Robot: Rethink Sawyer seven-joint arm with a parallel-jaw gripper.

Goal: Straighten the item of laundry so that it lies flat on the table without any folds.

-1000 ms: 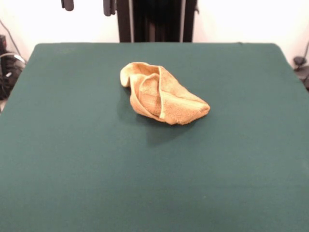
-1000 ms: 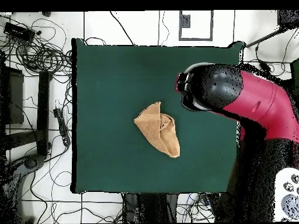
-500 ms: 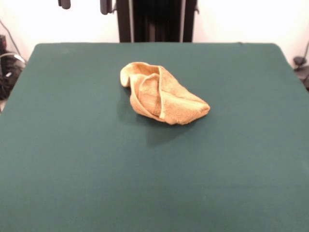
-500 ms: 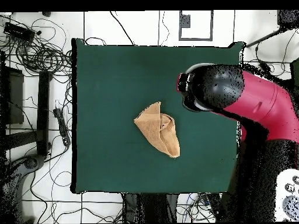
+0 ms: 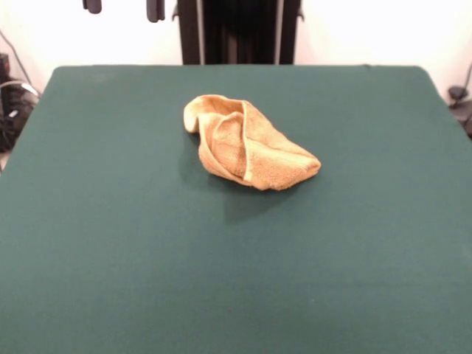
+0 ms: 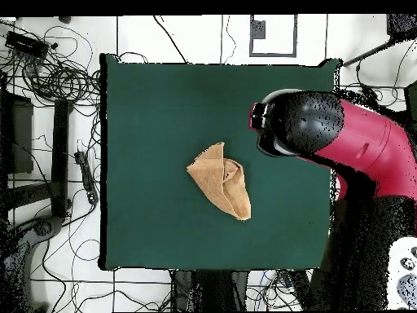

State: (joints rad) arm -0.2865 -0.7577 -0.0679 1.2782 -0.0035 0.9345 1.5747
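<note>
The item of laundry is a golden yellow-orange towel, crumpled and folded over itself into a rough cone near the middle of the green table. In the overhead view the towel lies just right of the table's centre. Only the two dark fingertips of my gripper show at the top edge of the front view, high above and to the left of the towel. They stand wide apart with nothing between them. In the overhead view the red and black arm hangs over the table's right part and hides the gripper.
Cables and dark equipment lie on the floor left of the table in the overhead view. The black pedestal column stands behind the table's far edge.
The fingertips have slid a little left in the front view. In the overhead view the arm has shifted slightly right. The towel has not moved.
</note>
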